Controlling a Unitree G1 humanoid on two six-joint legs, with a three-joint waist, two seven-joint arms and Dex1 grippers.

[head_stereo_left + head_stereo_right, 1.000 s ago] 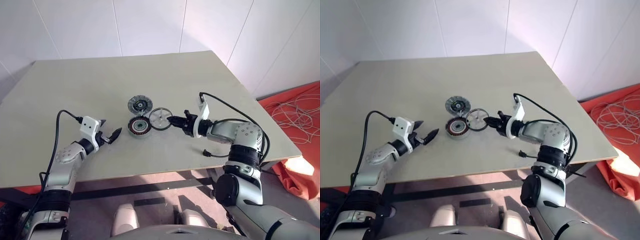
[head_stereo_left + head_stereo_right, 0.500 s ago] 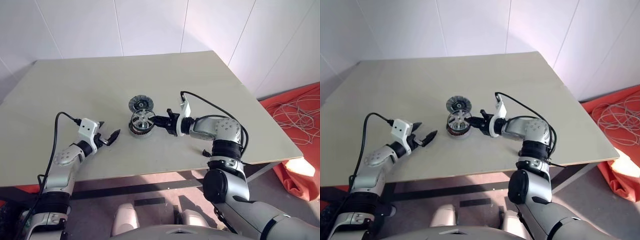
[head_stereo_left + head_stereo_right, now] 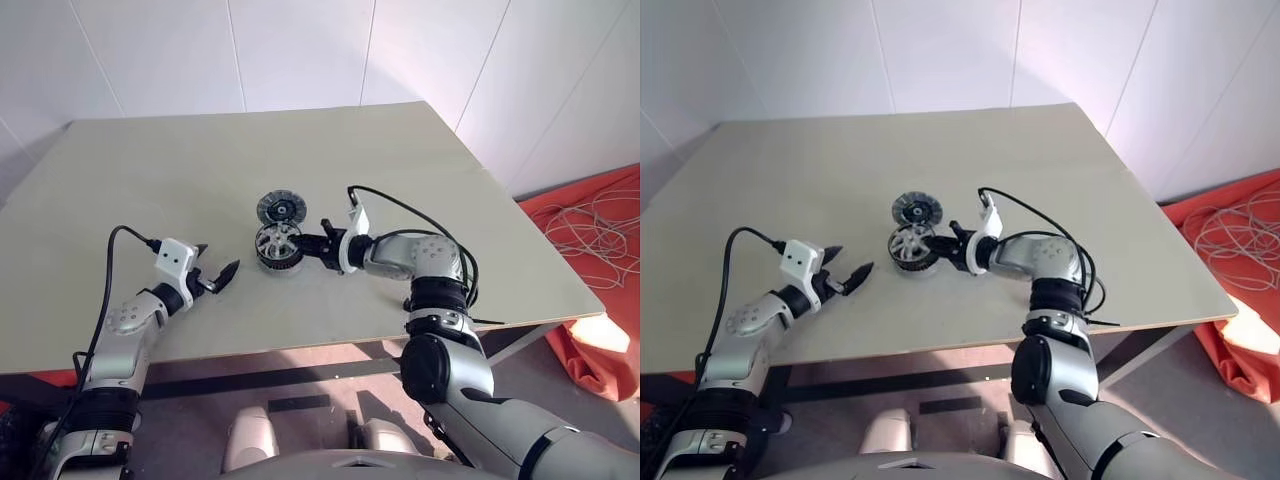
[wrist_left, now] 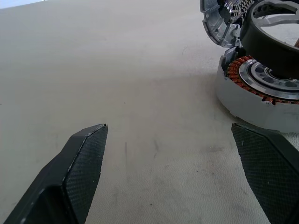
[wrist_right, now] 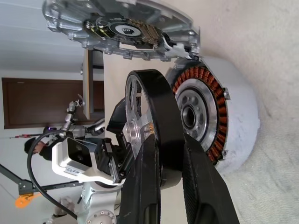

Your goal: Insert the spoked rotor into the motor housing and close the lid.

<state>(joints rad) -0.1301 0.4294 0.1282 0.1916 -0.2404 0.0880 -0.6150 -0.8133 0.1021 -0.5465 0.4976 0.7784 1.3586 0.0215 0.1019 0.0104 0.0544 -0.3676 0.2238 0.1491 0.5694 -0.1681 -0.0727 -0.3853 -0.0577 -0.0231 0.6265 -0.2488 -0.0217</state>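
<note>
Spoked rotor (image 5: pixel 159 135): pinched by its black rim between the right claw's fingers, tilted, held just over the motor housing and not seated in it; the silver spokes show in the head views (image 3: pixel 277 240).
Motor housing (image 3: pixel 276 260): squat pale drum standing on the worktop near its middle, open side up, the copper windings and pale centre bare (image 4: pixel 261 79).
Lid (image 3: pixel 280 207): standing tilted up just behind the housing, on the far side from the robot; in the right wrist view its edge looks very close to the housing, and I cannot tell whether they touch.
Right claw (image 3: pixel 305 243): clenched on the rotor's rim, reaching in from the housing's right side, pointing left and a little down.
Left claw (image 3: pixel 215 273): released, fingers spread wide, holding nothing, hanging low over the worktop well apart from the housing on its left, pointing at it.
Worktop (image 3: pixel 150 180): pale, bare all around the three parts; broad free surface between the left claw and the housing, and out to every edge save for a black plug and cable by the right arm, close to the near edge.
Near edge: well clear of the parts, with both arms crossing it.
Beyond the right edge: an orange cloth (image 3: pixel 600 215) on the floor with pale cable (image 3: pixel 600 225) looped on it.
</note>
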